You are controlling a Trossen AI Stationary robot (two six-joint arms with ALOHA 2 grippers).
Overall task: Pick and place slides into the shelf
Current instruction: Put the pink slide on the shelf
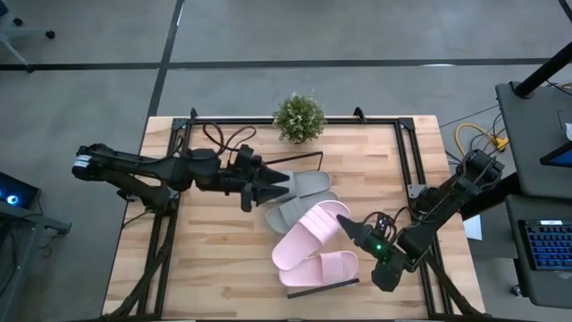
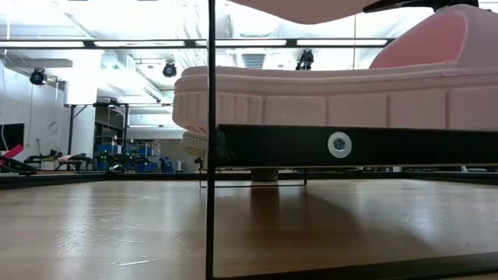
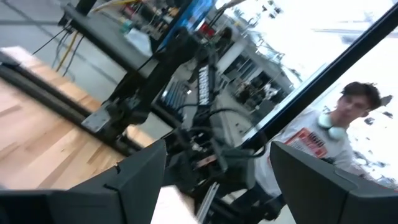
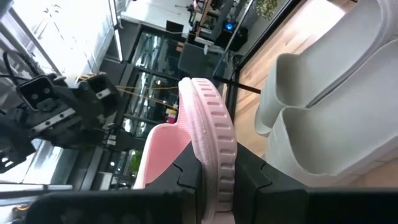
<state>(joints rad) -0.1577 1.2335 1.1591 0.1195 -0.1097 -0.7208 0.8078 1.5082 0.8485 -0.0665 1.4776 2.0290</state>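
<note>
On the wooden table (image 1: 214,259), the right gripper (image 1: 350,227) pinches a pink slide (image 1: 308,234) edge between its fingers; the left gripper (image 1: 273,185) gapes wide beside the grey slides (image 1: 308,199).

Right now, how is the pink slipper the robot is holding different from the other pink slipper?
The pale pink slide sandal held by the right gripper is gripped at its edge and lies tilted across the other shoes; the second pale pink slide sandal lies flat on the light wooden shelf board, ungripped. The held one lies nearer the grey sandals. Both share colour and shape.
</note>
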